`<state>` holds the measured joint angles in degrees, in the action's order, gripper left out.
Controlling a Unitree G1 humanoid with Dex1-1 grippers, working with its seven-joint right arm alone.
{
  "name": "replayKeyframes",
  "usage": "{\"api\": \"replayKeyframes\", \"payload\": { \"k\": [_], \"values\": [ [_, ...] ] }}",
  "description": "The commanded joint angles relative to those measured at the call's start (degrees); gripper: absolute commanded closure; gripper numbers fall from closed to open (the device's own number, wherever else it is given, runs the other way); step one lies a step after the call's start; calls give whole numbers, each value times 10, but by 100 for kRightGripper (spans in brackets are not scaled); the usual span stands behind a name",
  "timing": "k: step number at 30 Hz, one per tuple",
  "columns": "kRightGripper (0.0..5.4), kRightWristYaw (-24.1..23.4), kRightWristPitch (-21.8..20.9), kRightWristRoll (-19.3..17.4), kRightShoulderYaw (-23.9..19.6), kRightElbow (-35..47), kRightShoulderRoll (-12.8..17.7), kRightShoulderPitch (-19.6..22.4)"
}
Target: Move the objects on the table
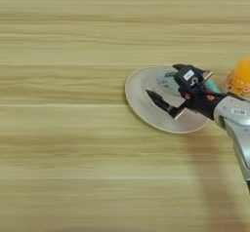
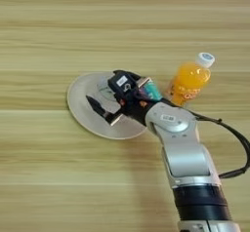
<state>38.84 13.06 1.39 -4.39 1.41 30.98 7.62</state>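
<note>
A white oval plate [image 2: 78, 102] lies on the table [image 1: 63, 143], right of the middle. On the plate rests the clear tape roll [image 1: 169, 84] with its greenish label. My right gripper [image 2: 101, 86] hangs over the plate, open, with one black finger [image 1: 158, 102] on the near side of the roll and the other on the far side. A teal and white glue stick [image 2: 152, 89] pokes out behind the gripper's wrist at the plate's right rim, mostly hidden. The orange-drink bottle [image 2: 189, 82] stands upright just right of it, white cap on top.
My silver forearm [image 2: 183, 153] runs from the bottom right up to the plate, and a black cable [image 2: 234, 138] loops off its right side. Bare wood stretches across the table's left half and far side.
</note>
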Motion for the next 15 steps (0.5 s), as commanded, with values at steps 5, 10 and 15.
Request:
{"api": "replayKeyframes", "payload": {
  "k": [5, 10, 15],
  "values": [
    [4, -12, -16, -3, -8, 20, 18, 26],
    [4, -11, -15, -2, -3, 12, 16, 28],
    [4, -8, -20, -4, 3, 2, 13, 28]
  ]
}}
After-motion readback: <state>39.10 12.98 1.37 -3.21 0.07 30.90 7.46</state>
